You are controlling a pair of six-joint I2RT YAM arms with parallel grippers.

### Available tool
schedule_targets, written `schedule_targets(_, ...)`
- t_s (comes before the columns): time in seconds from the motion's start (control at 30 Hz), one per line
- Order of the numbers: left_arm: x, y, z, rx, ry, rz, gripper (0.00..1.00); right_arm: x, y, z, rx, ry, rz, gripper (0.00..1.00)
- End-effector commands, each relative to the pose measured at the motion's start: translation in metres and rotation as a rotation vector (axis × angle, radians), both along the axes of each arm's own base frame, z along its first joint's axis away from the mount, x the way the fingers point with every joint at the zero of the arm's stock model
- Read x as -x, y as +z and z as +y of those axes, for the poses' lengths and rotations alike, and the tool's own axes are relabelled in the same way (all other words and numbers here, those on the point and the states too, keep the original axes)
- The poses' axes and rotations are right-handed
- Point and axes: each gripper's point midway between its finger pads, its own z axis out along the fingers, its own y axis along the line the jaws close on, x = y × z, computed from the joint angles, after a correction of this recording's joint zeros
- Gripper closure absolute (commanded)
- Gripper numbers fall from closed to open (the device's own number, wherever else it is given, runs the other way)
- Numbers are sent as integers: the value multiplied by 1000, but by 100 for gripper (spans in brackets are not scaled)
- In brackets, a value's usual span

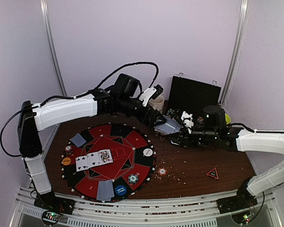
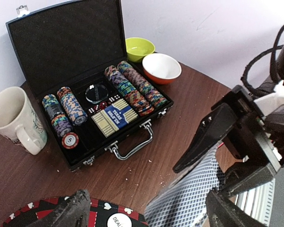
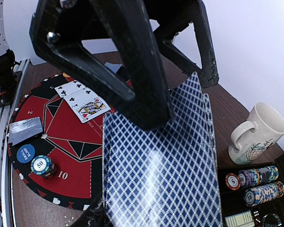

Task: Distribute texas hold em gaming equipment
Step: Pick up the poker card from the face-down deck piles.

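Right gripper [image 3: 182, 99] clamped the card deck [image 3: 161, 179] near the bench's far edge, with the left gripper [image 2: 146, 198] spread wide around it. Toward the near-left corner, the mat [image 1: 132, 142] already held three face-up cards [image 1: 93, 159], two face-down hands [image 1: 78, 139], button discs [image 1: 147, 152] and chips [image 1: 132, 178]. More dealing apparently remained.

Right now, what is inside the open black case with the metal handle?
Rows of striped-edge poker chips, a blue-and-white card box, small dice and a clear round disc. Anything under the chips is hidden.
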Motion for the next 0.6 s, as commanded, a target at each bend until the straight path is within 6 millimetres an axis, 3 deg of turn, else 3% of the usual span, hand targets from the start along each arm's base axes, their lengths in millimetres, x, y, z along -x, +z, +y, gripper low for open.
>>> schedule_targets(0.0, 4, 36, 11, 67, -35, -63, 14, -2, 23, 4, -42, 8, -41, 52)
schedule_targets(0.1, -1, 36, 23, 66, -15, -71, 31, -2, 23, 4, -40, 9, -43, 52)
schedule_targets(0.17, 1, 33, 22, 65, -36, -72, 54, -2, 23, 4, -40, 8, -43, 52)
schedule_targets(0.2, 3, 32, 20, 67, -56, -68, 59, -3, 23, 4, -41, 8, -43, 52)
schedule_targets(0.57, 4, 21, 1, 78, -136, -34, 61, -4, 21, 6, -36, 15, -43, 52)
